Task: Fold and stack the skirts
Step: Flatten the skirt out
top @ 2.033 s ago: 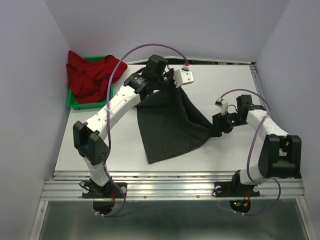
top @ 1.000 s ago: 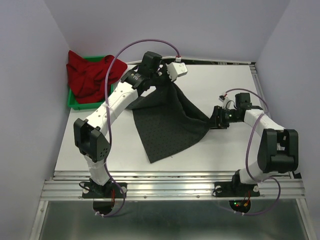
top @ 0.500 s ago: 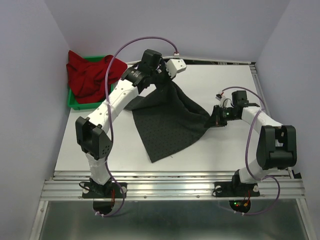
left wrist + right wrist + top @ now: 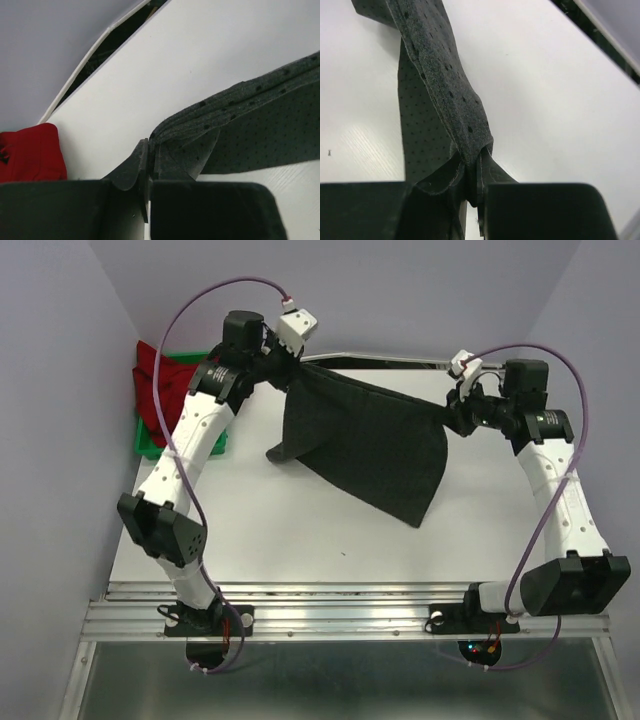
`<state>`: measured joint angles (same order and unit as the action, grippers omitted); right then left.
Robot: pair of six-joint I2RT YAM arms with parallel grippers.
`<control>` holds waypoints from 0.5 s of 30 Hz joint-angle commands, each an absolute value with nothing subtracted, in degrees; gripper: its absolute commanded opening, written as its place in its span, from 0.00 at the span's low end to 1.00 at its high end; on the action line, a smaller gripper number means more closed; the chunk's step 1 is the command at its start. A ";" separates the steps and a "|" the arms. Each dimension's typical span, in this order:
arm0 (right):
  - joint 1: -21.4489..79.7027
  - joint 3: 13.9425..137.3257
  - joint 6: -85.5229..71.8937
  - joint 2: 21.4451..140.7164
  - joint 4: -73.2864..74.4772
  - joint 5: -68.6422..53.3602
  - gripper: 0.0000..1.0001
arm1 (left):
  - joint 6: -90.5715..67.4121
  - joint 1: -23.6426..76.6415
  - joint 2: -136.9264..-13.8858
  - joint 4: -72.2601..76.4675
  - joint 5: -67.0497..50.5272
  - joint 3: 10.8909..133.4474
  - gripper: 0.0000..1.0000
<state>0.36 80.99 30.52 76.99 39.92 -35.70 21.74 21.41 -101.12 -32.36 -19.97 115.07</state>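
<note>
The charcoal dotted skirt (image 4: 365, 445) hangs stretched in the air between both arms, its lower edge drooping toward the table. My left gripper (image 4: 283, 368) is shut on the skirt's upper left corner (image 4: 200, 112). At the other end my right gripper (image 4: 458, 415) is shut on the upper right corner (image 4: 455, 115). The band runs taut between the two grips. A red skirt (image 4: 160, 390) lies bunched at the far left, also seen in the left wrist view as the red skirt (image 4: 30, 152).
A green bin (image 4: 150, 445) under the red cloth stands at the table's far left edge. White table (image 4: 300, 530) lies below the hanging cloth. Lavender walls close in on the left, back and right.
The right gripper closed on the skirt's corner at the table. Both arms then rose and spread apart, lifting the charcoal skirt off the table and stretching it.
</note>
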 commanded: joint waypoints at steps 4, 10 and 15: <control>-0.62 97.90 48.33 76.46 57.91 -32.52 0.01 | 34.62 20.30 -81.14 -22.86 -13.36 100.65 0.00; -0.62 101.43 49.57 73.48 61.87 -27.87 0.01 | 36.21 20.30 -63.46 -14.60 -10.02 85.36 0.00; -0.62 104.41 50.45 69.09 67.40 -26.98 0.01 | 34.81 20.30 -52.92 -17.74 -12.30 81.04 0.00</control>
